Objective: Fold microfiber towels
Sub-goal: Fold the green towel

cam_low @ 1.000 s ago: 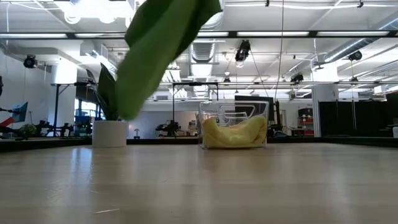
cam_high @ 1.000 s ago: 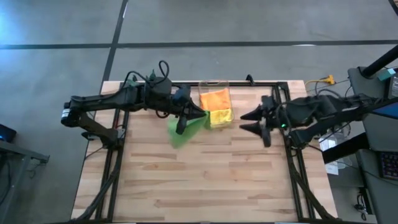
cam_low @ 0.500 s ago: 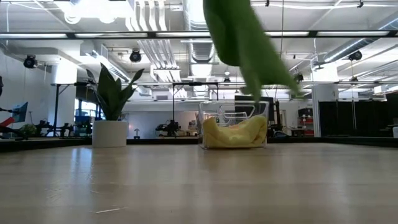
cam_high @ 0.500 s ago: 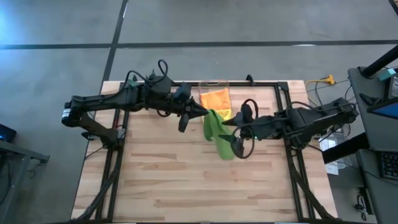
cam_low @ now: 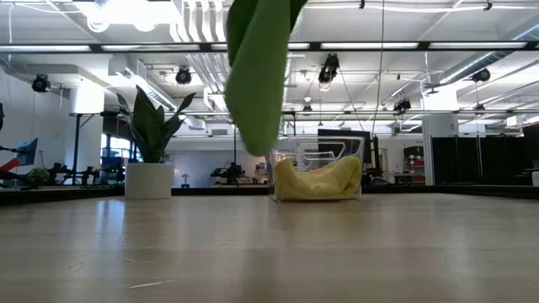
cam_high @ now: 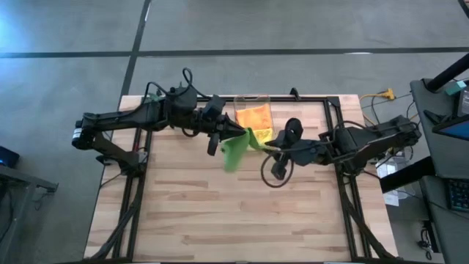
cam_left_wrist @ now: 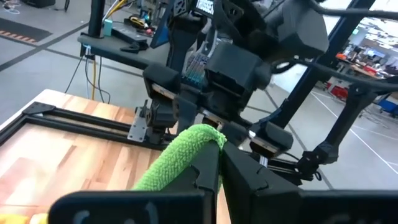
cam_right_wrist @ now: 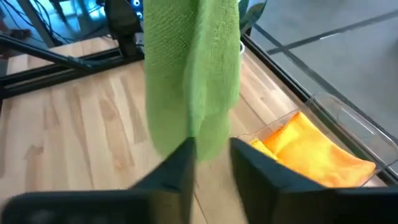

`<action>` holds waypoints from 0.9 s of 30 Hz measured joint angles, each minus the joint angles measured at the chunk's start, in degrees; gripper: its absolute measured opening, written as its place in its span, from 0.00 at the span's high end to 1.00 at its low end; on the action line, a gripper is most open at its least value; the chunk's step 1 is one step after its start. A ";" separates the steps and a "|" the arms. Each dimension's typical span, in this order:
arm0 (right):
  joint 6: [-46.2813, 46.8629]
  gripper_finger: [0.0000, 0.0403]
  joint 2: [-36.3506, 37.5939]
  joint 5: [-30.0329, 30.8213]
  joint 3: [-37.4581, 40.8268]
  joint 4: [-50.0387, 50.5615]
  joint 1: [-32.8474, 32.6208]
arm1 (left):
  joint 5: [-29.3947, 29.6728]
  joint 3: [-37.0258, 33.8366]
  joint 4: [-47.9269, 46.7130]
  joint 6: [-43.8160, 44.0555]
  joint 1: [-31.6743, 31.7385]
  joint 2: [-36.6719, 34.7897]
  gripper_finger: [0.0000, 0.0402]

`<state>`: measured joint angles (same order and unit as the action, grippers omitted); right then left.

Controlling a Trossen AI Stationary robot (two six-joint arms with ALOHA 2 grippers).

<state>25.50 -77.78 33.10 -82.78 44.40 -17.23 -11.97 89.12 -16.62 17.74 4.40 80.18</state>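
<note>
**A:** Microfiber towels, where against the clear bin (cam_high: 253, 101)?

**B:** Starting big: wooden table (cam_high: 220, 213), bin standing at its far edge, midway across. Left arm (cam_high: 124, 121) reaching toward the bin from one side, right arm (cam_high: 366, 139) from the other.

**A:** And inside the bin?

**B:** Orange towel (cam_high: 253, 116) in the far part, yellow towel (cam_high: 261, 136) in the near part. From table height, only the yellow one bulging against the clear wall.

**A:** Green one?

**B:** Lime green towel (cam_high: 233, 152) up in the air, just in front of the bin's near corner, hanging down in a loose fold, clear of the table.

**A:** Held by what?

**B:** Left gripper (cam_high: 236, 134), right beside the bin, fingers clenched on the towel's top edge; same pinch seen from its own wrist camera (cam_left_wrist: 219, 149).

**A:** Right gripper (cam_high: 265, 149)?

**B:** Just in front of the bin too, on the other side of the hanging cloth. Fingers a little apart with the towel's lower edge at the gap (cam_right_wrist: 211, 168); gripping or not, cannot tell.

**A:** Anything else?

**B:** Potted plant (cam_low: 152, 126) well off to one side of the bin, seen from table height.
</note>
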 joint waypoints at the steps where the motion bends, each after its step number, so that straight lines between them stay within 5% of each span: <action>1: -0.32 0.81 0.26 0.00 0.00 0.09 0.00 | 0.00 -0.02 -0.06 0.00 0.00 0.00 1.00; 4: -1.89 0.95 0.96 -0.01 0.00 0.07 0.01 | 0.00 -0.15 -0.34 -0.06 0.00 -0.02 1.00; 11: -1.76 0.95 1.91 -1.25 0.00 -0.80 -0.25 | 0.00 -0.15 -0.37 -0.52 0.00 -0.09 1.00; 27: 0.78 0.47 0.62 -6.43 -0.04 -5.96 -1.64 | -0.04 -0.15 -0.45 -0.57 0.00 -0.09 1.00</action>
<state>26.28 -77.15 26.67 -82.83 38.45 -18.87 -12.01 88.97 -17.08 17.17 4.40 80.09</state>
